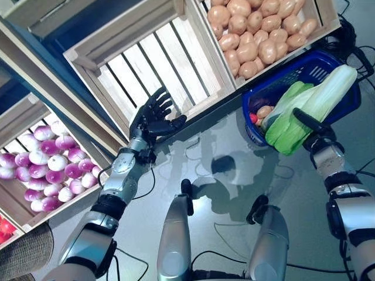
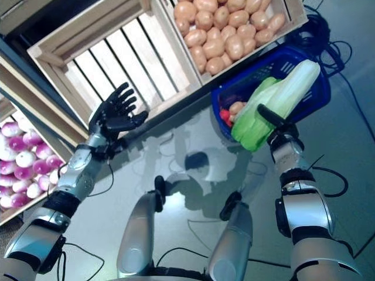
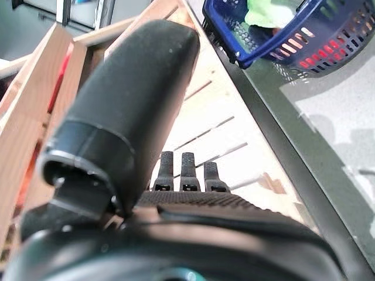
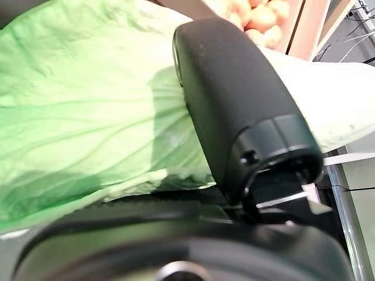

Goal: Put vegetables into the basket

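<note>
A: Cabbage (image 1: 310,105) status?

B: Right hand (image 1: 316,133) grips it, thumb across the leaves; it lies over the basket (image 1: 345,96) rim, stalk end above the basket.

A: Handling?

B: Judged bulky and moderately heavy. Leaves are soft and bruise easily; the white stalk is stiff. Hold at mid-body, near the stalk.

A: Appearance?

B: Long head, pale white ribs, crinkled green leaves.

A: Left hand (image 1: 153,120)?

B: Fingers spread, empty, beside the empty crate (image 1: 146,58).

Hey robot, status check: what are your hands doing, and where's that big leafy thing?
Right hand shut on cabbage, cabbage lying across blue basket. Left hand open, empty, over bare wooden crate. Nothing in the way.
</note>
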`<state>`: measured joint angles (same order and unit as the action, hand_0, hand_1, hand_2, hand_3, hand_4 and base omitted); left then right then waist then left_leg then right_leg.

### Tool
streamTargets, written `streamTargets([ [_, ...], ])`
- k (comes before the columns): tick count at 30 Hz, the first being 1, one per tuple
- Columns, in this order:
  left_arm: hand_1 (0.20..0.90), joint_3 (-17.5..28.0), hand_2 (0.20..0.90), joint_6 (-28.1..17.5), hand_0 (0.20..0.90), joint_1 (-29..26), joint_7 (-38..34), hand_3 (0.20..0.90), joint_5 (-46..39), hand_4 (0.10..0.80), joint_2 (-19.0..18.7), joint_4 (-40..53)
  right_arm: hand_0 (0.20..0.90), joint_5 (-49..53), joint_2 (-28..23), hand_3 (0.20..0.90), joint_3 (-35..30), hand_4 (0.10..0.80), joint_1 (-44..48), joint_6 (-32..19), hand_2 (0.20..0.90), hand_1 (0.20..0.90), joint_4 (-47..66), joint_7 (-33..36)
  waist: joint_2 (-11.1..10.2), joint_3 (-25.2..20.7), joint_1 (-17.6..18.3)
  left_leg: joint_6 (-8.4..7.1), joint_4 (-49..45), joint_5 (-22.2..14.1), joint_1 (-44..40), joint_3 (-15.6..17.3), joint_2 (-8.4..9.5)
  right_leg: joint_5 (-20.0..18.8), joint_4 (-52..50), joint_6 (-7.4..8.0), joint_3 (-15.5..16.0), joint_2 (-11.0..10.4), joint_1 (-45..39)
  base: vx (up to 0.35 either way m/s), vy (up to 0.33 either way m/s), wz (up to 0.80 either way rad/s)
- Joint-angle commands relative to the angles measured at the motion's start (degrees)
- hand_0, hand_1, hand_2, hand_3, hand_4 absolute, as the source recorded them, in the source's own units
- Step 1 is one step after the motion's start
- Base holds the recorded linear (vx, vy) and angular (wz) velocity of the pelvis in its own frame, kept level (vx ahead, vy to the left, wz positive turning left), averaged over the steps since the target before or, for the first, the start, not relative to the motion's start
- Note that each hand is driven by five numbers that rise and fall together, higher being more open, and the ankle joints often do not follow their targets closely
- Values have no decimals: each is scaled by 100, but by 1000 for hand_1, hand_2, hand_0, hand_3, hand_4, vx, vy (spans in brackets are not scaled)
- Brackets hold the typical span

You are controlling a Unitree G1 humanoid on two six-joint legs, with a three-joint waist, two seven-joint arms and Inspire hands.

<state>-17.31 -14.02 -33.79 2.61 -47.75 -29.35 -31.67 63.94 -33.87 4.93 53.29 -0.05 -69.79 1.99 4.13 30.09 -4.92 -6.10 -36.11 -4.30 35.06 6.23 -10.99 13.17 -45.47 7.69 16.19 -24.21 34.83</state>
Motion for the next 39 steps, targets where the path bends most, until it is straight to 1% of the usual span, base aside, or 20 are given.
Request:
streamTargets([
  [1,900,154,900,-885,900,-326,32,900,-213,800,-222,999,300,273,-645,300,16,400,864,-809,300,300,275,107,100,-30,2,-74,-249,-817,-124,-32,-108,267,-412,-223,-30,99,32,-60,-39,4],
  [4,900,95,900,-899,900,-365,-57,900,-277,800,-266,1229,300,369,-802,300,113,400,1167,-920,300,300,218,145,146,-30,-16,-63,-544,-921,270,-55,-149,369,-693,-263,-98,89,404,-57,-54,10],
  [6,900,88,900,-902,900,-356,-57,900,-277,800,-275,1292,300,384,-833,300,137,400,1253,-948,300,300,235,191,152,-30,-19,-45,-629,-955,369,-53,-164,395,-764,-276,-112,89,509,-38,-39,1],
  [7,900,79,900,-898,900,-300,-62,900,-270,800,-306,1341,900,325,-874,900,194,800,1338,-974,900,900,282,269,167,-30,-26,-33,-729,-987,485,-73,-175,423,-870,-294,-149,96,639,-31,-24,-2],
  [12,900,45,900,-987,900,-288,-80,900,-436,800,-344,1295,900,205,-909,900,273,800,1540,-1094,900,900,226,502,168,-30,-9,1,-955,-1066,679,-110,-229,477,-1064,-322,-235,131,863,-16,-6,0],
  [14,900,19,900,-1019,900,-284,-62,900,-464,800,-329,1308,900,88,-907,900,309,800,1601,-1120,900,900,171,750,167,-30,-4,14,-966,-1073,659,-104,-248,480,-1072,-329,-244,154,858,3,5,-4],
  [16,900,-5,900,-1027,900,-293,-26,900,-478,800,-326,1299,900,-26,-912,900,342,800,1655,-1090,900,900,132,932,166,-30,-1,23,-925,-1053,614,-92,-264,469,-1042,-333,-252,182,823,3,5,-3],
  [22,900,-59,900,-1106,900,-317,71,900,-540,800,-359,1181,900,-226,-932,900,420,800,1742,-1030,900,900,-7,1170,158,-30,-11,31,-688,-950,380,-45,-282,415,-863,-333,-225,241,612,0,0,0],
  [27,900,-34,900,-1062,900,-238,196,900,-743,800,-431,1214,900,-210,-960,900,455,800,1708,-919,900,900,32,1028,130,-30,-16,35,-547,-909,143,-2,-301,397,-760,-347,-190,267,413,0,0,0],
  [33,900,4,900,-1019,900,-81,373,900,-831,800,-483,1257,900,-177,-1008,900,444,800,1653,-807,900,900,72,806,89,-30,-25,50,-455,-916,-154,46,-340,421,-700,-377,-135,241,154,4,3,-2],
  [37,900,52,900,-976,900,48,469,900,-821,800,-482,1186,900,-287,-962,900,390,800,1447,-657,900,900,83,652,27,-34,-21,65,-355,-903,-513,81,-364,394,-598,-391,-63,218,-153,0,0,0],
  [39,900,43,900,-942,900,138,467,900,-816,800,-468,1105,900,-253,-876,900,342,800,1217,-597,900,900,99,567,-20,-136,-16,77,-222,-863,-742,103,-352,339,-452,-392,-18,231,-353,57,31,-4],
])
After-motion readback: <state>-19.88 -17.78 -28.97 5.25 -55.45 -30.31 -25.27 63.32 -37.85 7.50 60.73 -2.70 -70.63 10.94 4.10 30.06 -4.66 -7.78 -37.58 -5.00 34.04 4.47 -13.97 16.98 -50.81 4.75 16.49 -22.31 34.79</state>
